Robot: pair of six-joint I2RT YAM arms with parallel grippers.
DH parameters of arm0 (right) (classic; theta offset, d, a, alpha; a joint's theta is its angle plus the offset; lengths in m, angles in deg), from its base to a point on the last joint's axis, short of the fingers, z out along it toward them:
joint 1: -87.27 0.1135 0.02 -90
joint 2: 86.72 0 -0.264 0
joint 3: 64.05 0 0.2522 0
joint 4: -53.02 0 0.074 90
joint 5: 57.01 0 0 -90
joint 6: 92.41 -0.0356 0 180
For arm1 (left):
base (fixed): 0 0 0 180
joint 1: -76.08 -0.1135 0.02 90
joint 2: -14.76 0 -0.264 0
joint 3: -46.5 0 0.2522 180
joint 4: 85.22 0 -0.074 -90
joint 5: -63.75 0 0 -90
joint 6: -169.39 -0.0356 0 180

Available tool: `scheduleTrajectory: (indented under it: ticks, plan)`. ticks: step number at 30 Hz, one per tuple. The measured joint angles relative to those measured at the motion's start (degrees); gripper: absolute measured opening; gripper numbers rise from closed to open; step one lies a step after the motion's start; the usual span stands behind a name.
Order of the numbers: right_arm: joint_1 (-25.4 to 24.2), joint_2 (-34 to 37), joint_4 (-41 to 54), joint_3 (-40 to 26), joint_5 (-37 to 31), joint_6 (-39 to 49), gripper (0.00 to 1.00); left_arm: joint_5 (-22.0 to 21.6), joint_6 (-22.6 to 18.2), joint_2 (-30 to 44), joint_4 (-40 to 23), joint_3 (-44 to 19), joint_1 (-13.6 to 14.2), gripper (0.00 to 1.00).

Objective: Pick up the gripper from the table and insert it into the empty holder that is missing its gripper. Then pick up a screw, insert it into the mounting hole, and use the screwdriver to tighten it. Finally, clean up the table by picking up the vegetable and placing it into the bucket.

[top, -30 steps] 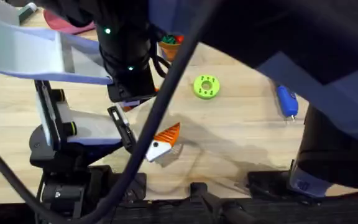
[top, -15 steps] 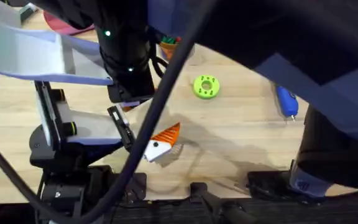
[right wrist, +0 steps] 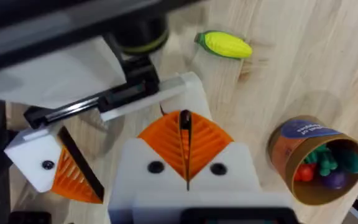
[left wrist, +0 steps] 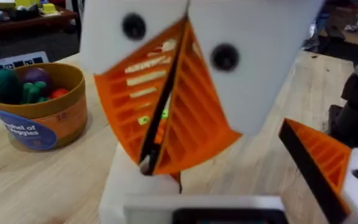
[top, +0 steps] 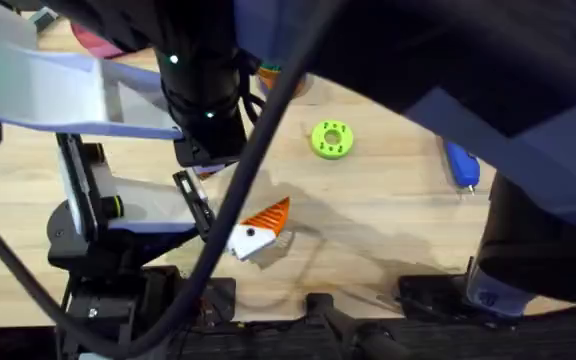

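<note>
My right gripper is shut on a small dark screw between its pads. Its tip hangs just over the white base of the gripper already set in its holder on my left arm's black rail. My left gripper stands open, and its other holder carries an orange fingertip. In the overhead view the blue screwdriver lies at the right. The yellow-green vegetable lies on the wood. The bucket holds toy vegetables.
A green holed disc lies mid-table. My right arm's dark links cross close under the overhead camera and hide much of the table's far side. The bucket stands a short way from the holders.
The right arm's upper links have drifted a little and cover more of the bucket in the overhead view. Both grippers keep their places.
</note>
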Motion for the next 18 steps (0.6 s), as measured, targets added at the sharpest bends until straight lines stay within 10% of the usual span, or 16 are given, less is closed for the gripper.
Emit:
scheduleTrajectory:
  ticks: [18]
  plan:
    - [0.0, 0.0, -0.8, 1.2, 0.0, 0.0, 0.006, 0.2, 0.6, 0.0, -0.1, 0.0, 0.0, 0.985]
